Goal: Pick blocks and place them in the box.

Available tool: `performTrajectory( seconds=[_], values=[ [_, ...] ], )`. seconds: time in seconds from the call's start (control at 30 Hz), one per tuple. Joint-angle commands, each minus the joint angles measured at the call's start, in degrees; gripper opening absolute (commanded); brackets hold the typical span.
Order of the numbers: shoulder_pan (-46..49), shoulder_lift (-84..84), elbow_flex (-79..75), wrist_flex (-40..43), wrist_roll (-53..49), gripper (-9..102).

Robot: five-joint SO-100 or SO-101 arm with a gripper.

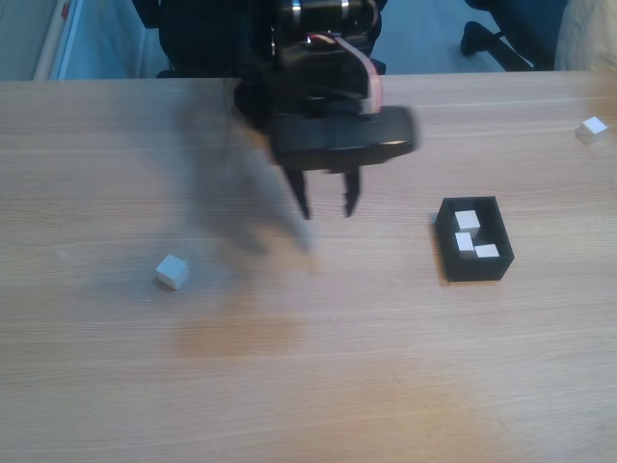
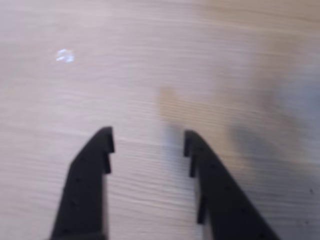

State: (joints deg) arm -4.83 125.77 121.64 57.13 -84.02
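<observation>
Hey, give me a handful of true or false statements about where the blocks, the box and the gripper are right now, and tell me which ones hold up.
1. The box holds three blocks. True.
2. The gripper is clamped on a block. False: in the fixed view and the wrist view its jaws stand open with nothing between them.
3. A loose block lies on the table to the left of the gripper in the fixed view. True.
4. The box is lying tipped on its side. False: it sits flat with its open top up.
5. Every block is already in the box. False: besides the left one, another block sits near the table's far right edge.
</observation>
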Motion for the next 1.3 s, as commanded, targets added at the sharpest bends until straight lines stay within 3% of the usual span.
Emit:
performTrajectory(
  seconds=[0.0, 0.13, 0.43, 0.87, 1.27],
  values=[
    [8.1, 0.4, -2.2, -0.4, 2.7, 13],
    [16.0, -2.3, -4.0, -1.0, 7.9, 16],
    [25.9, -8.1, -4.5, 5.2, 6.6, 19],
    [29.4, -23.3, -11.3, -3.3, 3.7, 20],
    [32.1, -35.2, -21.5, -4.1, 1.8, 20]
  ],
)
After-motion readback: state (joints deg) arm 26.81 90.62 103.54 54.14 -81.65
